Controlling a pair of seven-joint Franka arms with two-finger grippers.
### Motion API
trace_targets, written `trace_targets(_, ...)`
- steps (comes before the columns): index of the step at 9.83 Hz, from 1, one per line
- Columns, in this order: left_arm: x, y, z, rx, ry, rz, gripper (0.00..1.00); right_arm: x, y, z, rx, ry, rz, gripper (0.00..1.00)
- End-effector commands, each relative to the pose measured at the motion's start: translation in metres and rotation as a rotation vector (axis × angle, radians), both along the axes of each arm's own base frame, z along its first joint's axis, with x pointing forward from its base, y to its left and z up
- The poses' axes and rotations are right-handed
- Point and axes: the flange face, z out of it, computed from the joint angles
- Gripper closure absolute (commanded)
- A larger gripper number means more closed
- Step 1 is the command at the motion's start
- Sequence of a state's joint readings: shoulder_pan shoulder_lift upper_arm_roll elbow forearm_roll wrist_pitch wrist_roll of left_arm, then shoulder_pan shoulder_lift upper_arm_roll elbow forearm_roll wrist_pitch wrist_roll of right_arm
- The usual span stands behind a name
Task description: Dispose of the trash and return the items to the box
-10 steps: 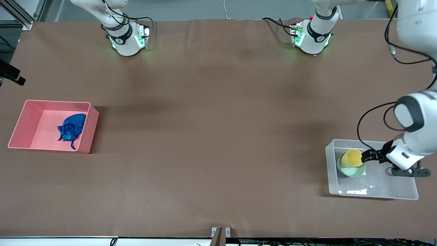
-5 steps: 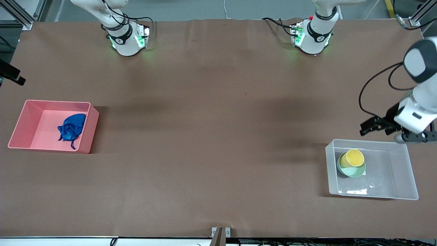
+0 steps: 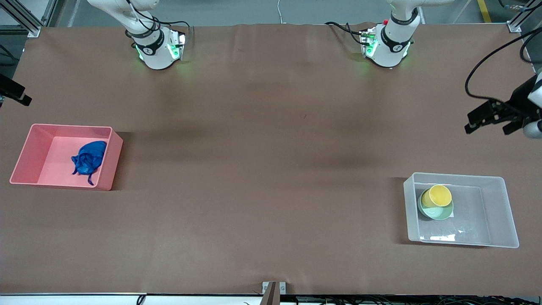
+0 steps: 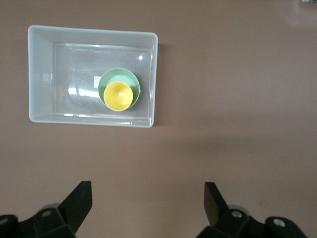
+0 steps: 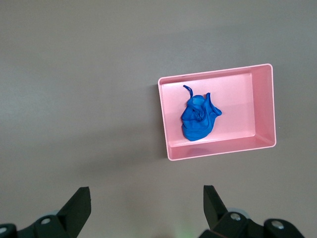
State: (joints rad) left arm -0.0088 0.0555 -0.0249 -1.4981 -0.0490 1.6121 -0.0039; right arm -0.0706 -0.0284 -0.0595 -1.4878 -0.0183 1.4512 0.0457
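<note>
Front view gives us the whole brown table (image 3: 262, 127). Near its edge at the right arm's end sits the pink bin (image 3: 111, 165), with the blue trash (image 3: 89, 157) lying inside it. Near the corner at the left arm's end nearest the front camera stands the clear box (image 3: 506, 212); in it the mint-green bowl (image 3: 438, 212) rests on the bottom, and the yellow cup (image 3: 440, 195) sits nested in the bowl.

By how things lie, we judge both parts of the task done, so the step in hand is only clearing off. We should lift each arm straight away, well above the bin walls, so that nothing is knocked.

The left gripper (image 3: 487, 119) hangs over bare table by the edge at the left arm's end, jaws spread wide and empty. The right gripper (image 5: 147, 207) shows in its own wrist view and at the left edge of the front view, high over bare table beside the pink bin, jaws also wide apart, holding nothing.
</note>
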Motion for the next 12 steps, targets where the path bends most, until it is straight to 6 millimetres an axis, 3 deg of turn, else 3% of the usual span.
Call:
trace_targets(1, -0.004, 0.002, -0.008, 0.059, 0.038, 0.005, 0.0, -0.003, -0.002, 0.001, -0.01, 0.004, 0.006, 0.0)
trace_targets(4, -0.028, 0.011, -0.008, 0.058, 0.037, 0.01, 0.0, -0.003, -0.002, 0.001, -0.01, 0.004, 0.006, 0.0)
trace_targets(12, -0.022, 0.006, -0.013, 0.057, 0.026, 0.007, 0.0, -0.003, -0.002, 0.001, -0.01, 0.004, 0.007, 0.0)
